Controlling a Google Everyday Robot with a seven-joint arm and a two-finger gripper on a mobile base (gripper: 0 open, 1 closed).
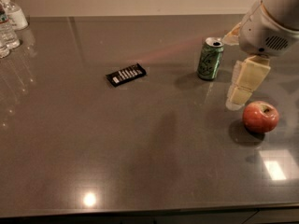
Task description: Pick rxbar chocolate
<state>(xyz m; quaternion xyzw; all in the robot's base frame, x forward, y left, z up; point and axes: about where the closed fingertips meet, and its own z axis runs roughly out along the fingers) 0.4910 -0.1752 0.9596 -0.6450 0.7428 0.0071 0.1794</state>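
The rxbar chocolate [126, 74] is a small flat black wrapper with white text lines. It lies flat on the dark grey table [140, 148], left of centre and towards the back. My gripper [236, 101] hangs at the right, pointing down well above the table. It is between the green soda can [210, 58] and the red apple [260, 116], far to the right of the bar. It holds nothing that I can see.
The green can stands upright right of the bar. The apple sits near the right edge. Clear water bottles [8, 24] stand at the far left corner. A wall runs behind the table's far edge.
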